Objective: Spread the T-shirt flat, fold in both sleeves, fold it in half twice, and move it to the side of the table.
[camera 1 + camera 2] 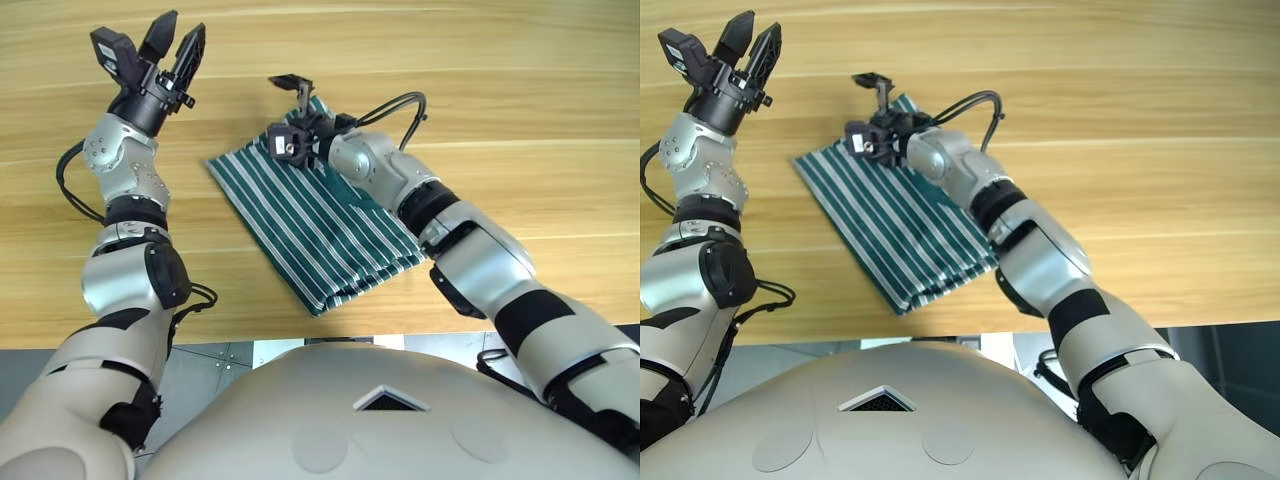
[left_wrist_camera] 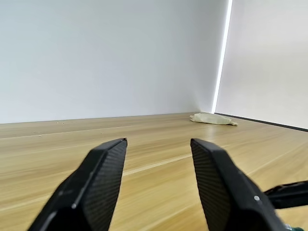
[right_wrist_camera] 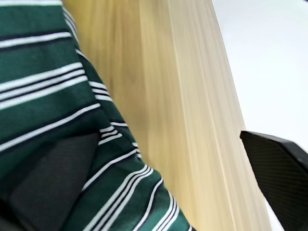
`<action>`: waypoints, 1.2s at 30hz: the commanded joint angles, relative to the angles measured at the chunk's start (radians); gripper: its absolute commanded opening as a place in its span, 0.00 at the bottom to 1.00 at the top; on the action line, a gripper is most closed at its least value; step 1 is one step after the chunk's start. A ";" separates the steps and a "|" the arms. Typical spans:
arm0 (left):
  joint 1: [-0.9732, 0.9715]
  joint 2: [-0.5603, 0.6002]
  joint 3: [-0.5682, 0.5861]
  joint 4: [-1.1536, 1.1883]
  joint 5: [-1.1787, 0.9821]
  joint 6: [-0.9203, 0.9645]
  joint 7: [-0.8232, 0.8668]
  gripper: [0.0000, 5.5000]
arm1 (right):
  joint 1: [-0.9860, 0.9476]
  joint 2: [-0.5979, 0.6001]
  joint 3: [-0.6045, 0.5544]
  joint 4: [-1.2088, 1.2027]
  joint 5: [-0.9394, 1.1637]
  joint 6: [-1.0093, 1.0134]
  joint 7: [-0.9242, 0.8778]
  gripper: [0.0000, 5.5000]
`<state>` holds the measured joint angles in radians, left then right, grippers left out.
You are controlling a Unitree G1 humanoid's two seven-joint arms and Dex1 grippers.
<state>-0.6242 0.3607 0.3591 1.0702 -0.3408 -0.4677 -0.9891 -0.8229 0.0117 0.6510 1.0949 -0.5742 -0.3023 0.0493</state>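
You are holding both jaws released, the right ones touching the folded green-and-white striped T-shirt (image 1: 300,215) by the near edge of the wooden worktop (image 1: 520,90).

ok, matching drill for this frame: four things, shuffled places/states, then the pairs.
1 T-shirt
2 left gripper
3 right gripper
4 pale wad

A fingers open, at the T-shirt's far corner
B folded, lying on the table
C fingers open, left of the T-shirt, clear of it
D at the table's far edge

Pairs: 1-B, 2-C, 3-A, 4-D
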 commanded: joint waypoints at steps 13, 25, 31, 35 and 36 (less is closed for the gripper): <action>0.086 -0.047 -0.058 -0.097 0.004 -0.044 -0.038 0.45 | 0.049 -0.195 -0.249 0.212 0.121 0.070 -0.081 0.98; 0.109 -0.056 -0.078 -0.135 -0.011 -0.044 -0.051 0.45 | 0.070 -0.142 -0.215 0.137 0.105 -0.134 0.018 0.98; 0.114 -0.058 -0.091 -0.146 -0.003 -0.058 -0.049 0.45 | 0.069 -0.161 -0.247 0.084 0.136 -0.169 0.031 0.98; 0.150 -0.032 -0.128 -0.210 0.031 -0.134 -0.078 0.45 | 0.087 -0.198 -0.326 -0.028 0.221 -0.206 0.076 0.98; 0.175 -0.020 -0.143 -0.260 0.028 -0.160 -0.111 0.45 | 0.105 -0.214 -0.361 -0.100 0.273 -0.223 0.119 0.98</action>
<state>-0.4883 0.3090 0.2437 0.8856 -0.3274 -0.5816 -1.0460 -0.7414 -0.1718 0.3486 1.1003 -0.3806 -0.4950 0.1047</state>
